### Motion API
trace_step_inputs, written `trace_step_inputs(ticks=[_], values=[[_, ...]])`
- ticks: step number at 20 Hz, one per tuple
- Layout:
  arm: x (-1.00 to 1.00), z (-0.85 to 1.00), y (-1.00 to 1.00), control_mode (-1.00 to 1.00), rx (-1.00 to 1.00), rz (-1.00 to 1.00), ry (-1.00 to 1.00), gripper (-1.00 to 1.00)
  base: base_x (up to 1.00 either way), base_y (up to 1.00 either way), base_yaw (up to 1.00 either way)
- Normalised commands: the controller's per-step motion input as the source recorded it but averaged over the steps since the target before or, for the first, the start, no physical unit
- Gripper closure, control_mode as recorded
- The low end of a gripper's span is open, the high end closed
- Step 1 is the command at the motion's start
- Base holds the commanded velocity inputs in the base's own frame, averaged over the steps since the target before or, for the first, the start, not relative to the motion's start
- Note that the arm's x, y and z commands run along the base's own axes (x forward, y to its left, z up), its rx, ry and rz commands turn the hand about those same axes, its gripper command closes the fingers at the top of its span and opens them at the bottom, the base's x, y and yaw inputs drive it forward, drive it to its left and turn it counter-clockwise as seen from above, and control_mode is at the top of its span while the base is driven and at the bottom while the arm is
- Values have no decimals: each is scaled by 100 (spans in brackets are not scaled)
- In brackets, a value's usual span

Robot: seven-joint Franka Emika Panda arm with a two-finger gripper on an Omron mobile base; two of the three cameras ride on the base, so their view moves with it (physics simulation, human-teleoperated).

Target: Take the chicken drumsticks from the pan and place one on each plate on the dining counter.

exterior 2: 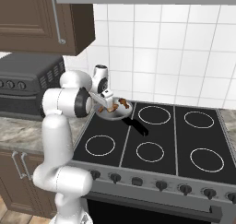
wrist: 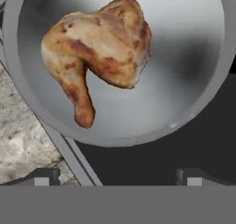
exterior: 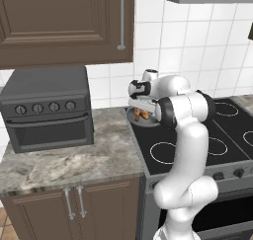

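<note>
- White arm in left base view reaches over pan [exterior: 140, 116] at stove's [exterior: 197, 145] back-left corner.
- Right base view: pincer [exterior 2: 109, 104] above drumsticks [exterior 2: 110, 107] in pan.
- Hand view: fingertips [wrist: 42, 177] apart, unloaded; drumstick [wrist: 99, 52] lies in pan.

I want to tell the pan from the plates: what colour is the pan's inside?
Plain grey metal, clearest in the hand view: the pan under a golden-brown drumstick.

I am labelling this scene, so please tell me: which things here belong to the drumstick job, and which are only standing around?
Belong to the job:
- chicken drumstick, lying in the pan
- pan, on the stovetop's back left corner
- gripper, open above the pan, holding nothing

Only standing around:
- toaster oven on the marble counter
- stovetop with its knobs
- wall cabinet
</note>
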Motion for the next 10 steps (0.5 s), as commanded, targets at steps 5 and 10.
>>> trace_step_inputs(ticks=[5,10], values=[[31,-31,9,-100,0,-9,1,-100,0,0,0],[26,-27,4,-100,0,-9,1,-100,0,0,0]])
